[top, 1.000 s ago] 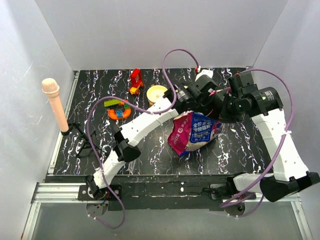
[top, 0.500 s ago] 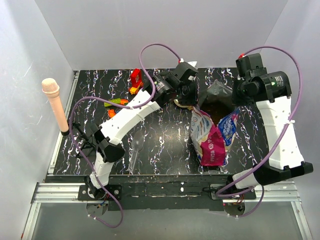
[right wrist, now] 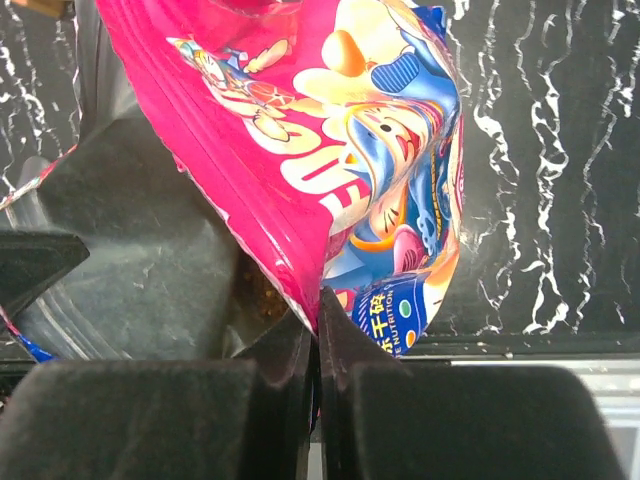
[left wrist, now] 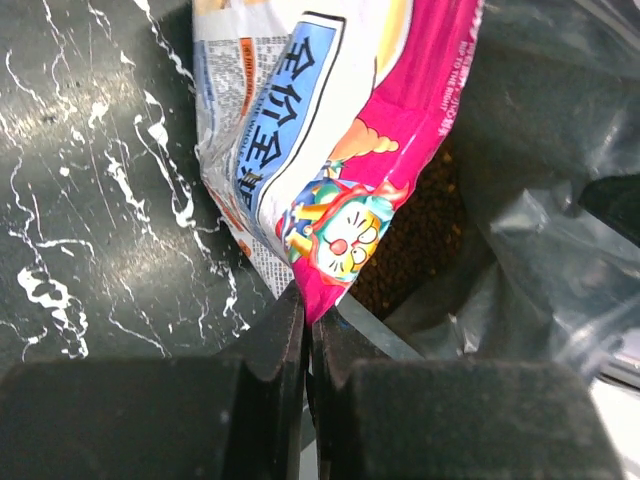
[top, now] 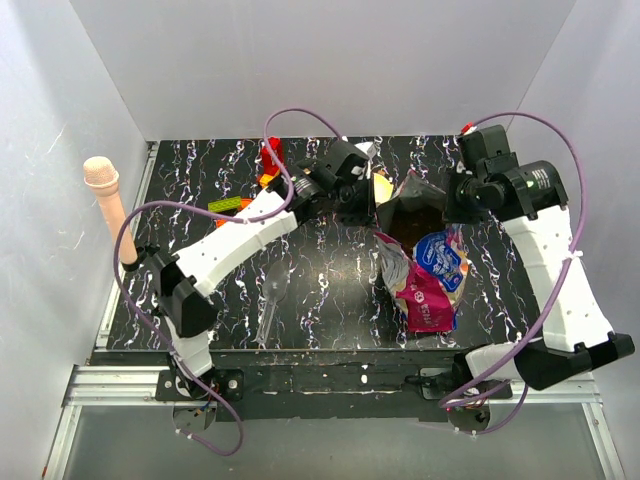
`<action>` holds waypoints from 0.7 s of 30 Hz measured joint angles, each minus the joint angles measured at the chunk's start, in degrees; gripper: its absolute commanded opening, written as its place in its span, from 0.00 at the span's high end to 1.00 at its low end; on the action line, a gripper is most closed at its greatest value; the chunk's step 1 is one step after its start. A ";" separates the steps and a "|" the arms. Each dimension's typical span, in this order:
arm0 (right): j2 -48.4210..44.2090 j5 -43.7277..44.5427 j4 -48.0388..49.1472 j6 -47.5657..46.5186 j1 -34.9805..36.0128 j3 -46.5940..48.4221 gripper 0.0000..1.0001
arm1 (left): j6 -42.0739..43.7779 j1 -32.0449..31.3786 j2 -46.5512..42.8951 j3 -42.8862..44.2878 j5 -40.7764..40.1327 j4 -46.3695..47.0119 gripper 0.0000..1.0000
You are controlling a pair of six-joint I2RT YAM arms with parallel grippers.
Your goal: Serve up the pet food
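Kibble (left wrist: pixel 412 250): brown pellets inside the bag (left wrist: pixel 300 150), visible through its open mouth.

Left wrist view: the left gripper (left wrist: pixel 307 300) is clamped on the bag's magenta rim, jaws pressed together over the film. The kibble lies just right of that rim. The table (left wrist: pixel 90 200) shows to the bag's left.

Right wrist view: the right gripper (right wrist: pixel 317 305) is pinched tight on the bag's magenta edge. A little kibble shows just left of that edge, against the grey lining.

Top view: the bag rests on the table, its far-end mouth stretched between both grippers. A clear scoop (top: pixel 272 298) lies well left of the bag. Toy blocks (top: pixel 270 160) sit beyond the scoop, far left of the bag.
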 measured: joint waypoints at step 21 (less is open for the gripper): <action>-2.54 6.29 1.18 14.29 0.90 -4.31 0.39 | 2.69 -0.50 -1.49 0.46 4.24 -0.83 1.00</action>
